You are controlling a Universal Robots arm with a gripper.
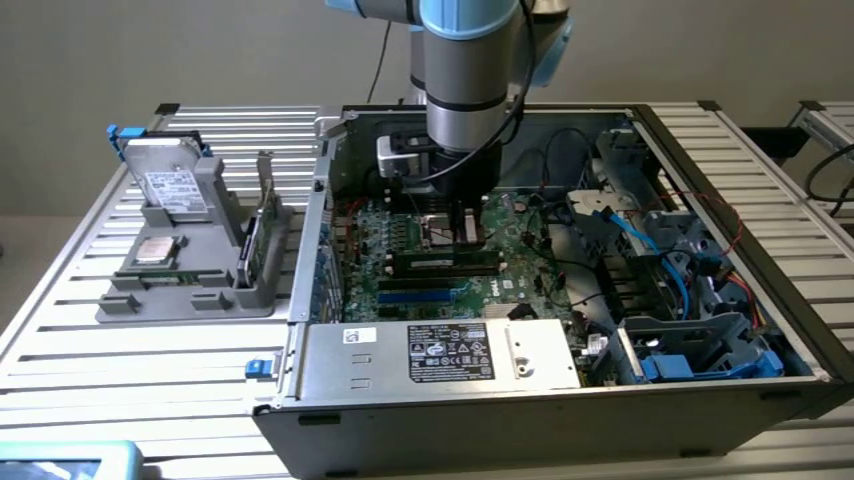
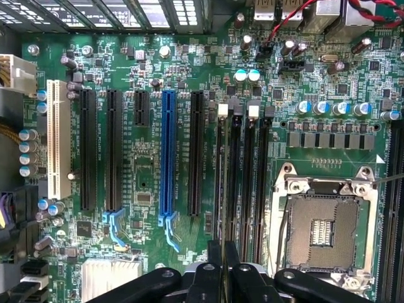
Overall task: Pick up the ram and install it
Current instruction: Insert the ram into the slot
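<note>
On the exterior view's left, a grey holder (image 1: 187, 285) is sitting on the slatted bench (image 1: 67, 330), carrying a hard drive (image 1: 174, 185) and other spare parts, well apart from the work. Moving right, the robot arm is reaching down into the open computer case (image 1: 534, 415). There the gripper (image 1: 461, 235) is poised over the motherboard (image 1: 534, 225) with its fingers (image 2: 213, 270) drawn almost together, pinching the ram (image 1: 447, 263) by the middle of its top edge. The ram is standing on edge, lined up along the memory slots (image 2: 265, 183) beside the empty processor socket (image 2: 325, 221); whether it is already pressed home cannot be told. It is showing as a long, narrow stick, dark along its face with a pale label. Looking down from the wrist, it is appearing as little more than a thin line between the fingers. By the look of it the stick is light and stiff but fragile. A board this thin is unlikely to be tolerating any twisting or skewed pressure, and its chips and bottom contacts are best left untouched. The bare top edge near the middle is seeming the sound place to hold it. Further right, blue cables (image 1: 638, 235) are trailing past the drive bays.
</note>
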